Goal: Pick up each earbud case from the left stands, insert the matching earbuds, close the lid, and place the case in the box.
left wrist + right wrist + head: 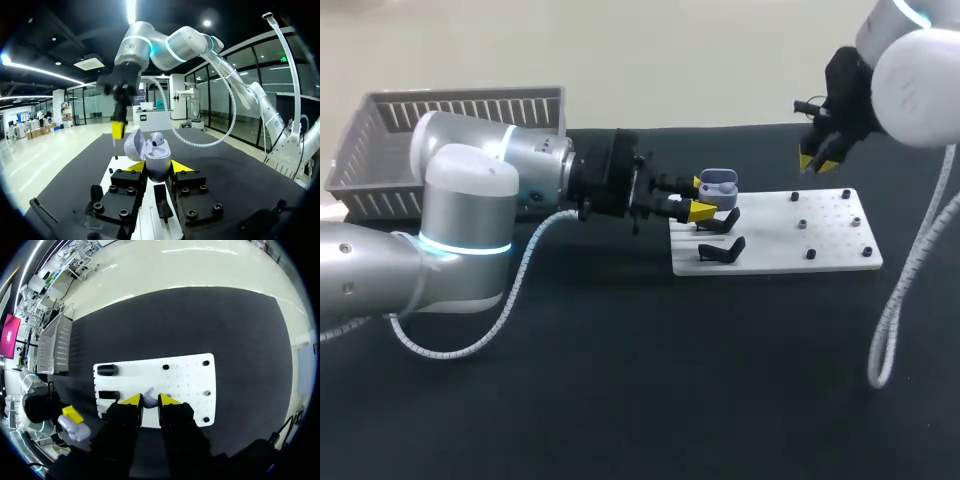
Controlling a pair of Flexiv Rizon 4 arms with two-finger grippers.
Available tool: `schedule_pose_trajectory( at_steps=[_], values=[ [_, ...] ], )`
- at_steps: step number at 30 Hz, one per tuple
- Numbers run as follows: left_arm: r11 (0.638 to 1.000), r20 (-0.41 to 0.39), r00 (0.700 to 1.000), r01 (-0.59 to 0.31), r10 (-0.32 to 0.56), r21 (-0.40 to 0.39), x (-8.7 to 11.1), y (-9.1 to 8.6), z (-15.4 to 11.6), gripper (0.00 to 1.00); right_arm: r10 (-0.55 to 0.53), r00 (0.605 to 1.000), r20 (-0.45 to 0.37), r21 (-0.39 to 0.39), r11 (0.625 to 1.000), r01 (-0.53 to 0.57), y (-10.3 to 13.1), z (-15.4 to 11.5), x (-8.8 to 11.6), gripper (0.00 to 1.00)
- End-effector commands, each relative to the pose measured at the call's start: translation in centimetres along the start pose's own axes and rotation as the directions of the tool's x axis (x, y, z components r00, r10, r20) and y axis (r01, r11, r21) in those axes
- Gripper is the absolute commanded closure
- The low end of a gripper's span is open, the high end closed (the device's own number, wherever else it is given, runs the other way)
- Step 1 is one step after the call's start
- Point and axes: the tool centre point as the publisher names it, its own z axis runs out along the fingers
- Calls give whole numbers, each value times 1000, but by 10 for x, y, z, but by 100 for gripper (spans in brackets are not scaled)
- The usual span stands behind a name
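A lavender earbud case with its lid up is held just above the left end of the white board. My left gripper is shut on its body. In the left wrist view the case sits between the yellow tips, with the lid tipped back and one earbud in it. My right gripper hangs high over the board's far right side. In its own view the right gripper is shut on a pale earbud. Two black stands on the board are bare.
A grey slatted basket stands at the back left, behind my left arm. Small black pegs dot the right half of the board. Black tabletop spreads in front of the board.
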Motion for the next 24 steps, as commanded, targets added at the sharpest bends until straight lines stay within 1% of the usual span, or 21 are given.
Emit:
schedule_pose_trajectory(
  at_steps=[1,5,12,17,24],
  values=[
    [1000,1,1000,-2,2,-2,1,0,0,100,-23,997,77,5,1000,23,12,-43,33,100],
    [1000,1,1000,-2,2,-2,1,0,0,100,-78,995,57,-19,997,79,30,-61,44,100],
    [1000,1,1000,-2,2,-2,1,0,0,100,-197,980,30,-21,980,197,65,-79,63,100],
    [1000,1,1000,-2,2,-2,1,0,0,100,-279,960,4,-4,960,279,88,-82,77,100],
    [1000,1,1000,-2,2,-2,1,0,0,100,-366,929,-51,4,930,367,113,-73,90,100]
  ],
)
